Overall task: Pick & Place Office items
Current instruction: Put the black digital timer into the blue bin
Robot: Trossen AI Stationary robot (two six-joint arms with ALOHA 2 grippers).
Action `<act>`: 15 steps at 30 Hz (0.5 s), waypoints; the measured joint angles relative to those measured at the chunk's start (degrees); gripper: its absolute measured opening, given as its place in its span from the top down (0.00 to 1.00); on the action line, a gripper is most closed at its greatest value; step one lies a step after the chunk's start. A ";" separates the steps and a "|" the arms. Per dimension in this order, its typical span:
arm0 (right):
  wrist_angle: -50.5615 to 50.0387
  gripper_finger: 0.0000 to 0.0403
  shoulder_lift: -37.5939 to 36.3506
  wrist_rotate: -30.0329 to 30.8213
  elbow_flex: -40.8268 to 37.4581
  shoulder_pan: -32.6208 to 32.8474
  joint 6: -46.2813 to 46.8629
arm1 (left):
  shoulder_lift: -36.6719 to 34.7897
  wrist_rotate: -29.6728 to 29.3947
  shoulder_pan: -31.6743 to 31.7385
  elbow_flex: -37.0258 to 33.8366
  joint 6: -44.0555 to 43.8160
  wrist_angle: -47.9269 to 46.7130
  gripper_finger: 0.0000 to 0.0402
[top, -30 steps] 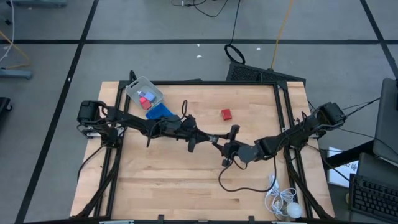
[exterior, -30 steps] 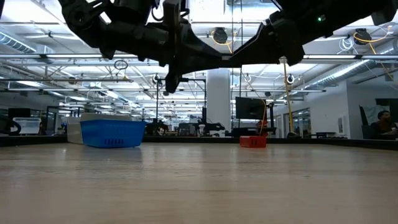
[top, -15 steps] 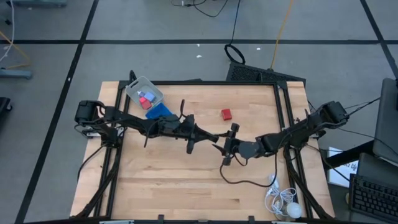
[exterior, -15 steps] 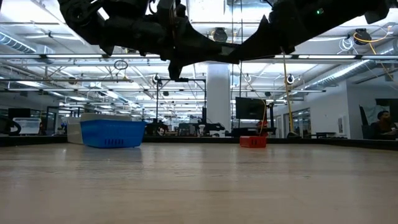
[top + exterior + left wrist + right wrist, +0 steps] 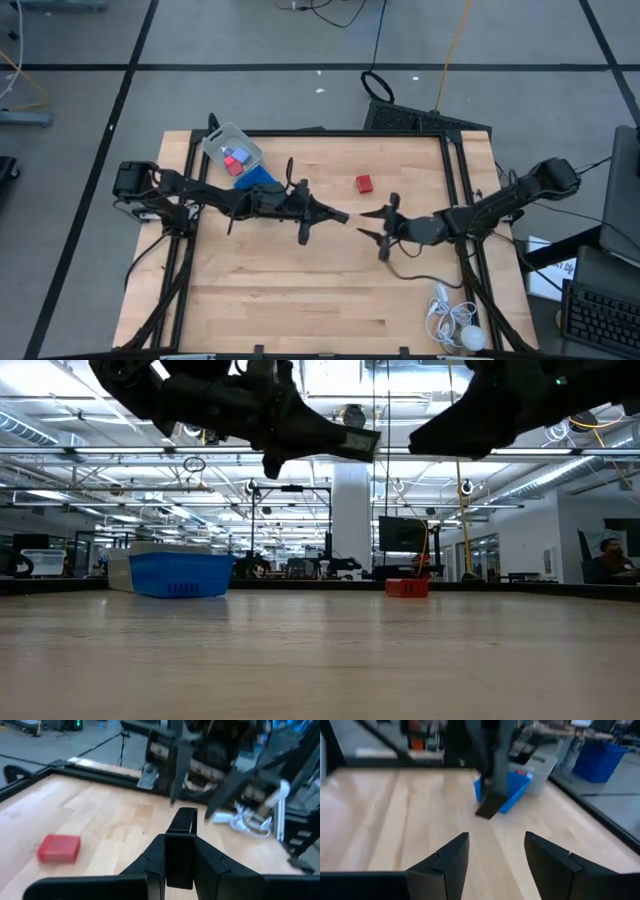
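- Left gripper [image 5: 179,851] pinched shut on dark piece [image 5: 181,827], up in the air.
- Right gripper [image 5: 496,851] open, holding nothing.
- Some pieces already in clear box [image 5: 215,142].
- Red block [image 5: 364,183] left on table [image 5: 300,290].

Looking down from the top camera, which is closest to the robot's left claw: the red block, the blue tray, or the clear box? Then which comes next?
From the left gripper, which grips a dark piece:
1. Red block, close by toward the table's far edge.
2. Blue tray, back along the left arm.
3. Clear box, farthest, at the far left corner.
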 joint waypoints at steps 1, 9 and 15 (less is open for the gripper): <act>1.76 0.55 -1.02 0.07 -1.20 0.00 0.01 | -1.09 -0.35 0.00 0.00 0.41 -1.99 0.85; 15.97 0.55 -8.31 -4.21 -11.72 0.00 0.09 | -9.99 -6.81 -2.28 -0.67 4.43 -14.45 0.85; 21.75 0.55 -13.23 -4.21 -17.88 -0.02 2.02 | -17.37 -13.43 -3.37 -6.68 6.27 -14.70 0.85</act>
